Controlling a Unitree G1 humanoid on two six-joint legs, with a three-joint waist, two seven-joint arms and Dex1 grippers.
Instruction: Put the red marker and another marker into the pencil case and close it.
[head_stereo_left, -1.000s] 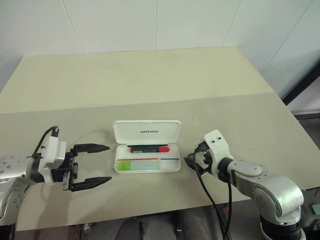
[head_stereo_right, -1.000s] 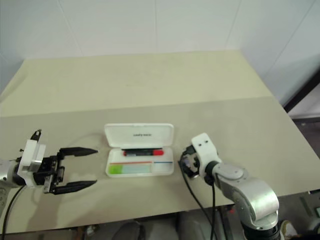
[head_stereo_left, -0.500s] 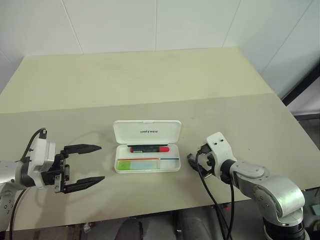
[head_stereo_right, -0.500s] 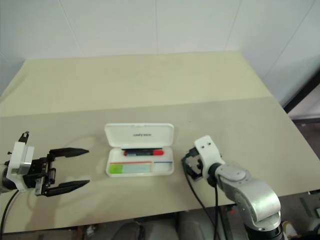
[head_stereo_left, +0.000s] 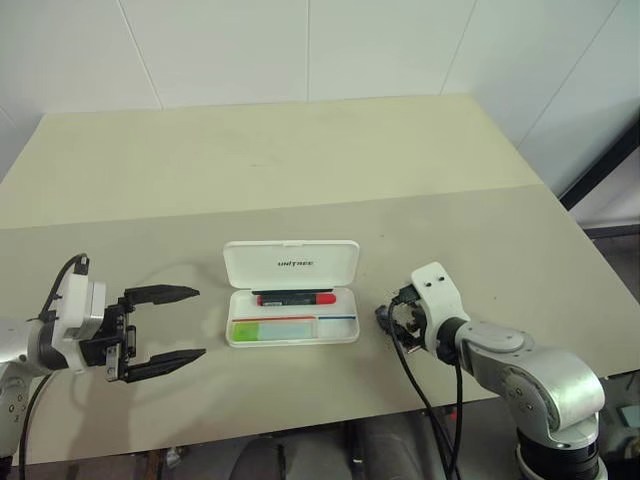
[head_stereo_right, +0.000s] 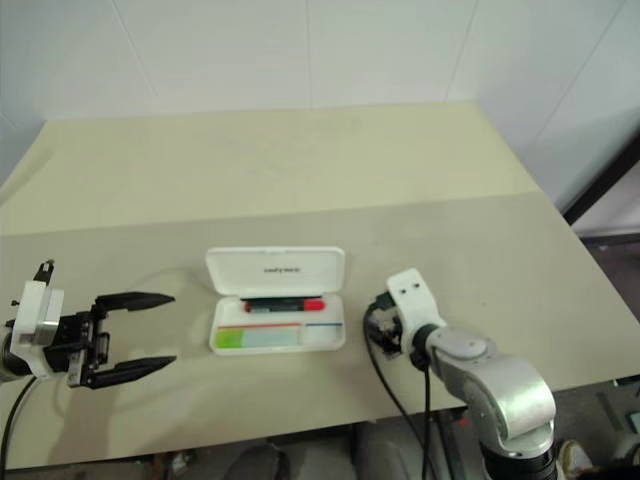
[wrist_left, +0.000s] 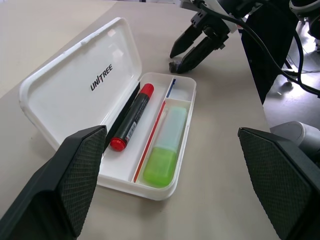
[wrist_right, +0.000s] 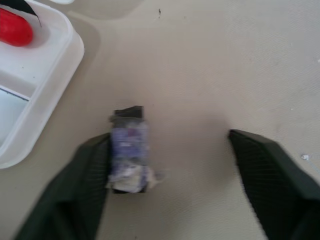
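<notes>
The white pencil case (head_stereo_left: 348, 336) lies open in the middle of the table, its lid (head_stereo_left: 291, 264) tipped back. The red marker (head_stereo_left: 297, 298) rests in the case's rear slot. Another marker (head_stereo_left: 270, 329), with a lime-green cap, lies in the front compartment. My left gripper (head_stereo_left: 165, 325) hovers open to the left of the case, pointing at it, with nothing between its fingers (wrist_left: 82, 170). My right gripper (wrist_right: 170, 142) sits just right of the case, low over the table, with its fingers (wrist_right: 260, 170) apart.
A small purple-and-white block with black ends lies on the table, touching one of the right gripper's fingers, a short way from the case's right end. Black cables (head_stereo_left: 420, 400) hang from the right wrist over the table's near edge.
My right gripper's fingers stand a little closer together by the block. The case and both markers have not moved.
</notes>
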